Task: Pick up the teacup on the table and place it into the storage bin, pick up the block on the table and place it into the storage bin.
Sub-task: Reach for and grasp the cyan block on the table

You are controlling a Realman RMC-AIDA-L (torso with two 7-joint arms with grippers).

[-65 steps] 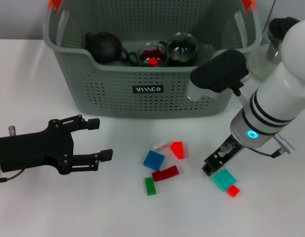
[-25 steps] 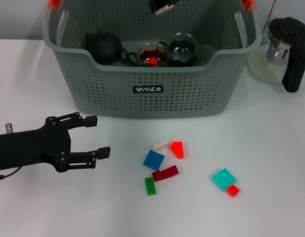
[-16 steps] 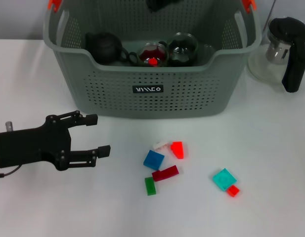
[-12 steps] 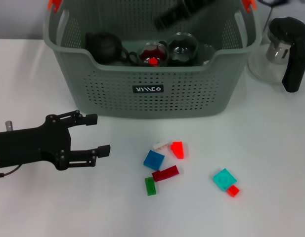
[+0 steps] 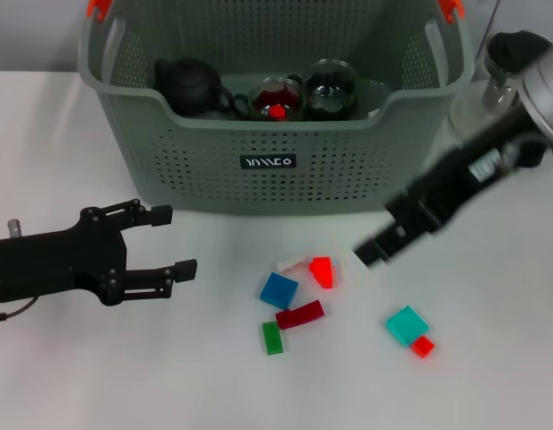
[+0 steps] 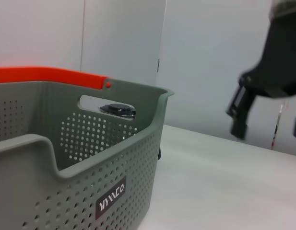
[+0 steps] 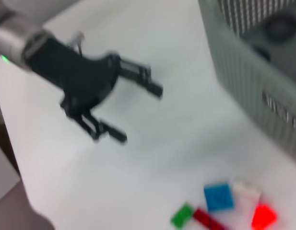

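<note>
The right gripper [image 5: 370, 253], its opening unreadable, is hovering just beside the red plastic block [image 5: 322, 270], below the grey-green perforated storage bin [image 5: 267, 161]. The left gripper [image 5: 173, 242] is sitting spread wide, empty.

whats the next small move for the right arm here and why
Probably lower the right claw onto the nearest block, the red block, and close on it. Blocks lie loose on the table, while the storage bin already holds teaware. The right claw hangs just beside that cluster, motion-blurred, so its fingers can't be read. The left claw sits open, off to the left.
</note>
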